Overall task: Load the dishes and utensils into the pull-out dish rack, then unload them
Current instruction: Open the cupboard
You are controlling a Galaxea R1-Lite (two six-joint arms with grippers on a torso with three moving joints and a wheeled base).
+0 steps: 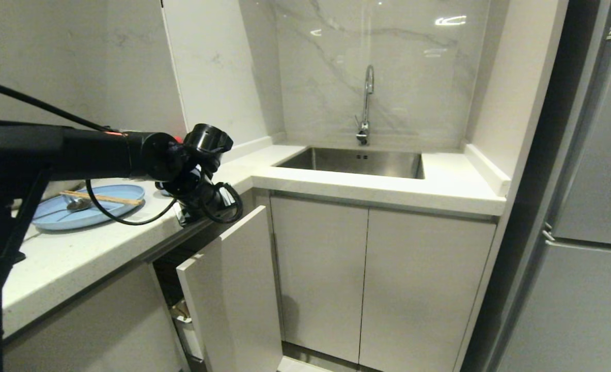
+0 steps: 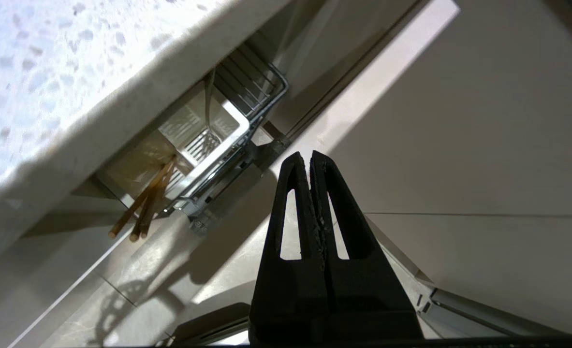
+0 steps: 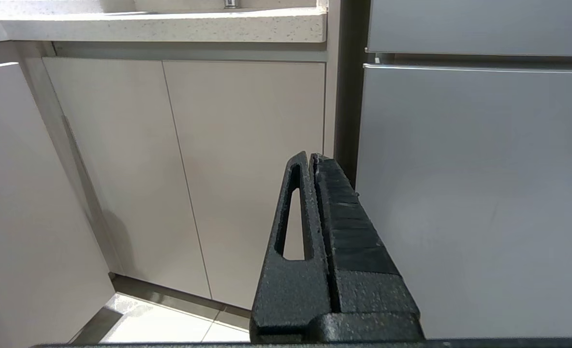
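The light blue oval plate (image 1: 88,209) lies on the white counter (image 1: 67,258) at the left. A pair of wooden chopsticks (image 1: 101,198) and a silver spoon (image 1: 75,205) rest on it. Below the counter the pull-out dish rack stands partly drawn out, its flat white front panel (image 1: 228,289) angled into the room. My left arm's wrist (image 1: 202,173) hangs over the counter edge above the rack. In the left wrist view the left gripper (image 2: 310,155) is shut and empty, pointing down beside the chrome wire basket (image 2: 259,87) and the white utensil box (image 2: 203,135). My right gripper (image 3: 310,155) is shut and empty, parked low.
Wooden sticks (image 2: 143,212) lean out of the utensil box. A steel sink (image 1: 357,161) with a tap (image 1: 366,103) sits in the far counter above closed cabinet doors (image 1: 377,279). A grey fridge (image 1: 589,206) fills the right side. Pale floor tiles (image 2: 121,270) lie below the rack.
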